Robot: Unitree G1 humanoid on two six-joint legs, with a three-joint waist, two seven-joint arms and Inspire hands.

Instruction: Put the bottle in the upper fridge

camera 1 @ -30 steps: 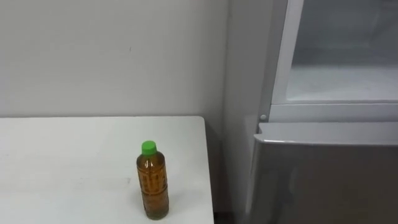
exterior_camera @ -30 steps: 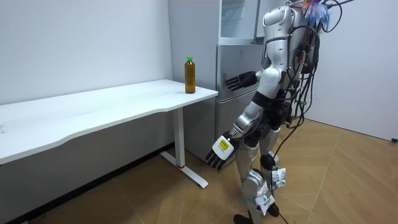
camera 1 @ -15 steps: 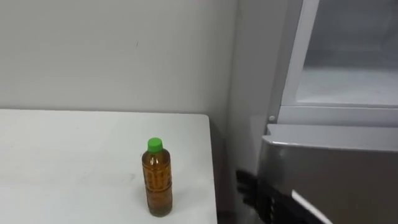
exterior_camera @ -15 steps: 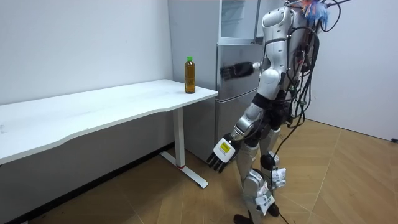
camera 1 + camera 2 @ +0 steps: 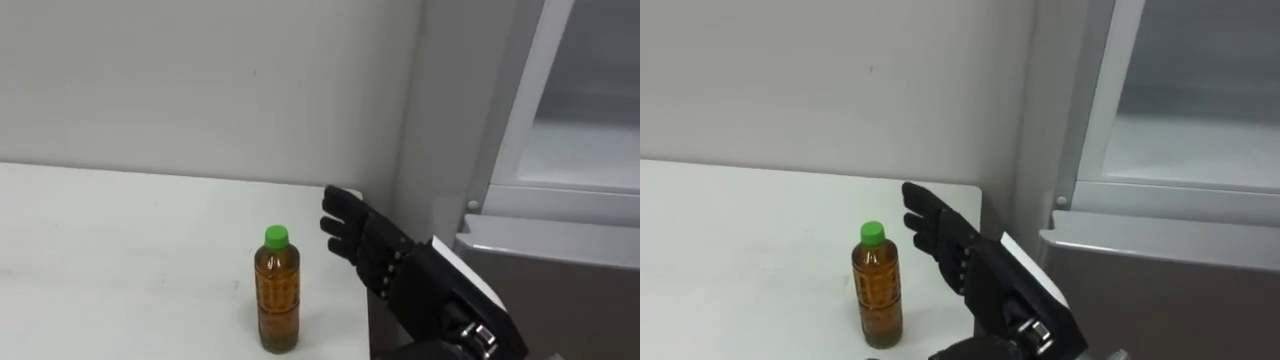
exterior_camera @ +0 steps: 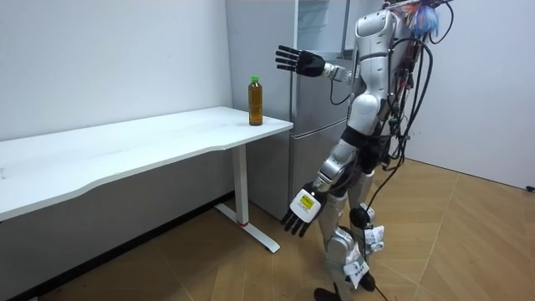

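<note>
In the left eye view, a bottle (image 5: 278, 300) of amber liquid with a green cap is being shown standing upright on a white table (image 5: 120, 250), near the table's right edge. The right hand (image 5: 365, 245) is being held in the air just to the right of the bottle, over the table's far right corner, with its fingers straight and spread apart; nothing is being gripped, and the bottle is not being touched. Further right, a grey fridge (image 5: 560, 290) is being shown, with the pale inside of its upper compartment (image 5: 590, 130) framed in white. In the room view, the robot is being seen standing before the fridge at the table's end, its right arm raised above the bottle's height. The left hand (image 6: 299, 216) is being left hanging low beside the thigh, fingers loose and empty, over a wooden floor (image 6: 209, 267). In the right eye view, a clear gap is being shown between bottle and right hand.
</note>
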